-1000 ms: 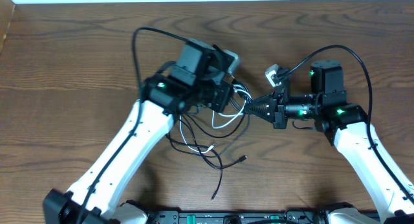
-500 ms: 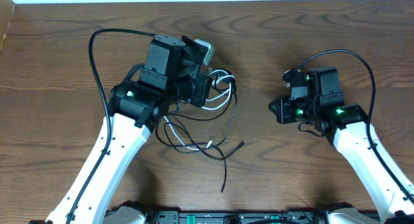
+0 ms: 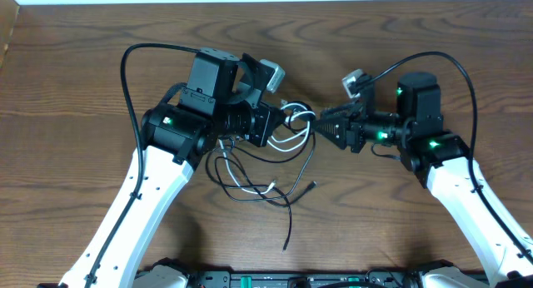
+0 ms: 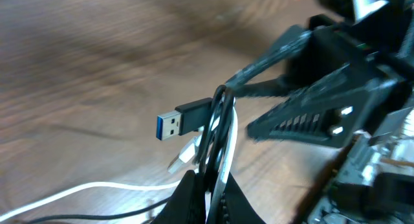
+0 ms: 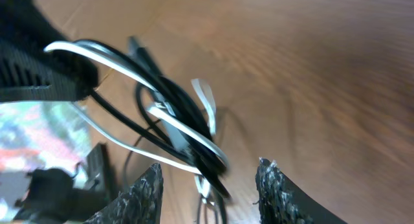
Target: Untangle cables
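Above wooden table (image 3: 83,55): black and white cables (image 4: 220,130) pinched tight in left gripper (image 4: 207,195), held up for part-open, empty right gripper (image 3: 323,126).

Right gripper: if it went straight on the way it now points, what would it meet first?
Likely the cables, black and white loops bunched just ahead of its open jaws, pinched by the left gripper; depth unclear.

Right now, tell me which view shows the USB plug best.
Left wrist: the USB plug, blue tongue showing, sits sharp mid-frame beside the cables. Overhead shows the cables, the plug too small to pick out. Right wrist is blurred; plug unclear.
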Controlling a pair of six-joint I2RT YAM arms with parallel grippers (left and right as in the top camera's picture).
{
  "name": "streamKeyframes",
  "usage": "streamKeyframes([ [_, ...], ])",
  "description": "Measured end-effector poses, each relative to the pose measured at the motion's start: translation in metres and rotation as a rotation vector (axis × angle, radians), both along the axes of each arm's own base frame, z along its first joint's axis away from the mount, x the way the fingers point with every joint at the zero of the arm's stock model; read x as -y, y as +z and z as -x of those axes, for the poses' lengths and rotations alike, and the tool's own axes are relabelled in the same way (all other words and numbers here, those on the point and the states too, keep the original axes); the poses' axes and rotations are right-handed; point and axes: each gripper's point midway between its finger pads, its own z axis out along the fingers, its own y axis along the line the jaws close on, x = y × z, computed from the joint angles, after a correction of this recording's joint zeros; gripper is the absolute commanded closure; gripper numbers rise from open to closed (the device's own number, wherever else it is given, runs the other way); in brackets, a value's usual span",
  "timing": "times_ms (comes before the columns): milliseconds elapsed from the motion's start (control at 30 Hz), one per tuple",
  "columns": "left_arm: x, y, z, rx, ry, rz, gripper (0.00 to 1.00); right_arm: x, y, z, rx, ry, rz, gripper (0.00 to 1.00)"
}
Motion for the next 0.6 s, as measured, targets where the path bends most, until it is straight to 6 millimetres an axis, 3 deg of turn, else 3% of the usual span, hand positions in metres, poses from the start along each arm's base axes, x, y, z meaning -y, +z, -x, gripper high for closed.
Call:
streamKeyframes([
  [67, 0.003, 0.002, 0.003, -0.009, -0.02, 0.022, 0.92, -0.005, 0.001, 0.005, 0.004, 0.03, -0.007, 0.62],
  [167, 0.008, 0.005, 0.008, -0.022, -0.047, 0.052, 0.92, -0.008, 0.003, 0.009, 0.019, 0.057, -0.012, 0.94],
  [200, 0.009, 0.006, 0.009, -0.025, -0.052, 0.057, 0.92, -0.008, 0.003, 0.009, 0.025, 0.059, -0.011, 0.99],
  [300, 0.011, 0.007, 0.011, -0.03, -0.064, 0.072, 0.92, -0.009, 0.003, 0.01, 0.025, 0.067, -0.014, 0.99],
  [400, 0.012, 0.008, 0.012, -0.031, -0.068, 0.076, 0.78, -0.01, 0.003, 0.013, 0.019, 0.079, -0.021, 0.99],
  [600, 0.014, 0.006, 0.012, -0.044, -0.077, 0.084, 0.69, -0.014, 0.01, 0.024, 0.007, 0.142, -0.068, 0.99],
])
